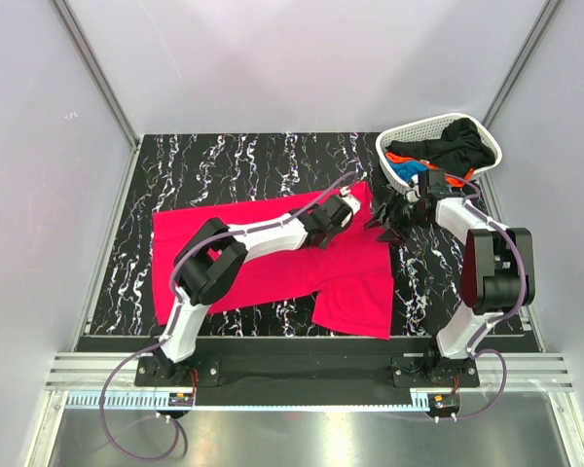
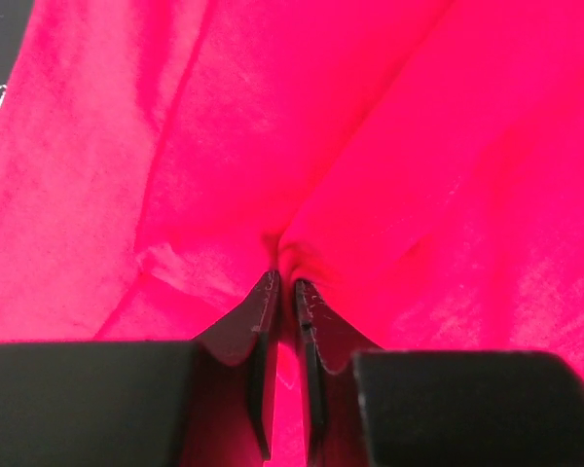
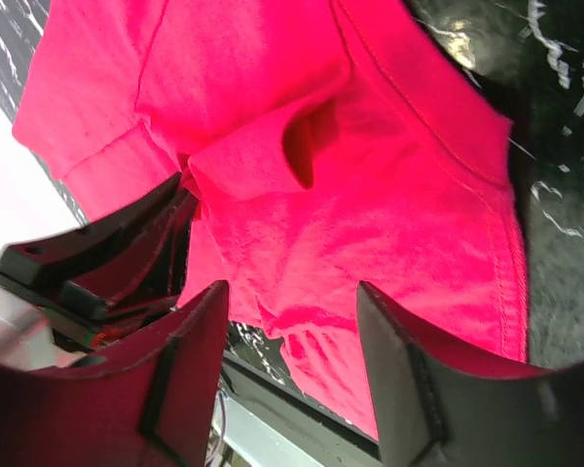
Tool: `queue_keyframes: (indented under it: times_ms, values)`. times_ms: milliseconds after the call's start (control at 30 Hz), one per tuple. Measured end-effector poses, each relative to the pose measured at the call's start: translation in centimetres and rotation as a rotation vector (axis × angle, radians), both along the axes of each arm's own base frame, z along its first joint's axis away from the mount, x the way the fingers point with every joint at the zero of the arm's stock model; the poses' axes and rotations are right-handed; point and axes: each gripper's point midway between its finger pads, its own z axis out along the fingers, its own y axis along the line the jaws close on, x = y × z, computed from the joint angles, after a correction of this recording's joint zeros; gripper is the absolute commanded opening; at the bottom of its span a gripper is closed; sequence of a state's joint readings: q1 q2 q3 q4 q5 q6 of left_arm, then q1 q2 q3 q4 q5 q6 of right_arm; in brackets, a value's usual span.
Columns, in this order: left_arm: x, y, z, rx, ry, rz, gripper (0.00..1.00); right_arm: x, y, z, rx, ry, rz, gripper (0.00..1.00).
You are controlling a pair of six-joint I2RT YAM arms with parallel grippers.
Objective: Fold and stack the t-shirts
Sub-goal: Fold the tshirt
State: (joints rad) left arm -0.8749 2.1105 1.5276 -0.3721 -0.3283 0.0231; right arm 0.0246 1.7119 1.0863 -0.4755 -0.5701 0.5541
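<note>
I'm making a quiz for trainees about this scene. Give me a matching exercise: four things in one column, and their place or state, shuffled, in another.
Things:
1 left pincer
2 right pincer
3 black t-shirt
4 pinkish-red t-shirt

States:
A lying in the white basket
B open, over red cloth
C spread on the table
D shut on a fold of red cloth

Pairs: 1-D, 2-B, 3-A, 4-C
</note>
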Motion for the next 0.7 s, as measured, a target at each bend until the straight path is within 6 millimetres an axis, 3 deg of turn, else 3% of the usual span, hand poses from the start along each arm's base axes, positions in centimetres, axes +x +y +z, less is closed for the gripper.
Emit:
queue_keyframes:
  times_ms: [133,167,300,567,700]
  values:
    - [0.9,0.3,0.4,-0.026,0.005,0.021,0.15,0.7,0.5,-0.5,0.02,0.005,0.025,0.48]
    - [1.2,0.4,0.5,-0.038,0.007,0.031,0.15,0.9,0.7,-0.6,0.024,0.007,0.031,0.38]
    - [2.5,0.9,1.1,-0.088,0.02,0.07,0.15,1.6,1.3,-1.0,0.035,0.006,0.053,0.2]
    - [4.1,2.2,1.2,-0.188,0.088,0.133,0.16,2.1,2.8,-1.5,0.036,0.001,0.098,0.2]
    - [4.5,2.0,1.5,-0.249,0.129,0.147,0.16,2.5,3.3,-2.3,0.029,0.01,0.118,0.36]
